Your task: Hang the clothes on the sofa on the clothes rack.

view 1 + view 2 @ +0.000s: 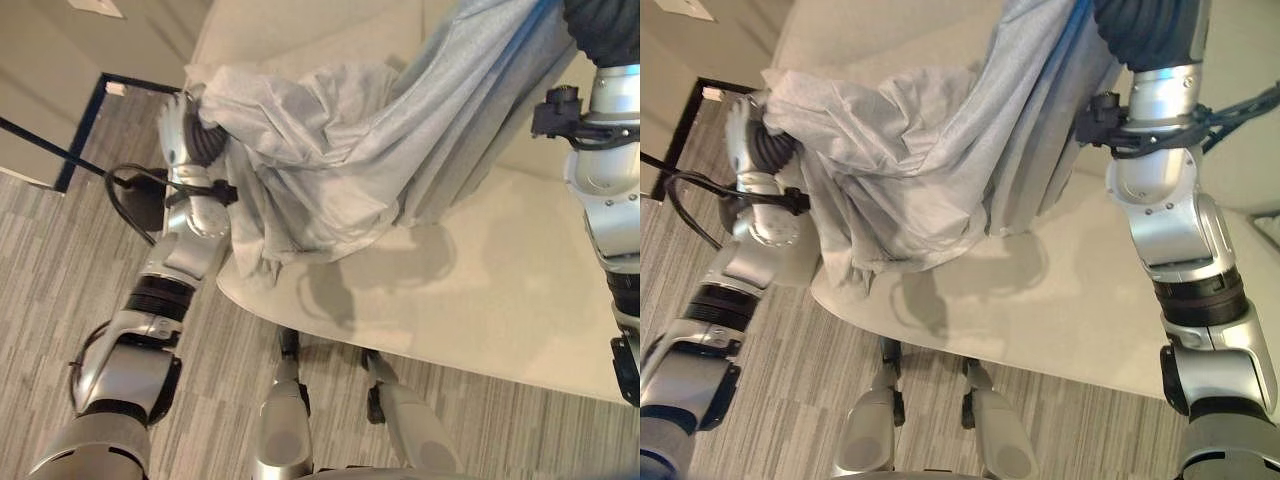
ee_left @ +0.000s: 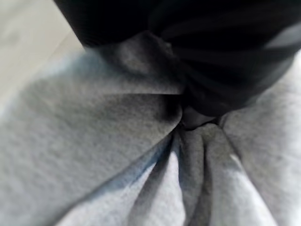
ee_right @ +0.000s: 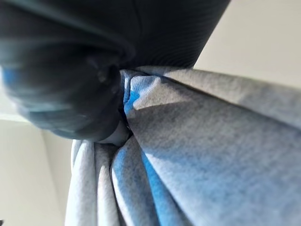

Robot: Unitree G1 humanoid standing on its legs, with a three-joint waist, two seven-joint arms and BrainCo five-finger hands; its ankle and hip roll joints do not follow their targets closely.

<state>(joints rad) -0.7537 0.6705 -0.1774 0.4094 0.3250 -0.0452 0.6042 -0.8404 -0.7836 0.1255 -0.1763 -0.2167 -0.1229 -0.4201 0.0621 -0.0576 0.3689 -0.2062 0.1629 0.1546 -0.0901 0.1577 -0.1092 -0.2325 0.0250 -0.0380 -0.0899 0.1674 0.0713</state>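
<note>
1. Clearly, the grey garment (image 1: 330, 150) hangs slack above the sofa (image 1: 500, 290), its lower part still on the seat.
2. The left hand (image 2: 202, 70) and right hand (image 3: 70, 70) each bunch a gathered end.
3. Pick-up looks nearly done; next, carry it to the rack, keeping it from dragging.

Silver-grey jointed arms with black ring bands, dark ribbed wrist covers, black cables clipped alongside.
</note>
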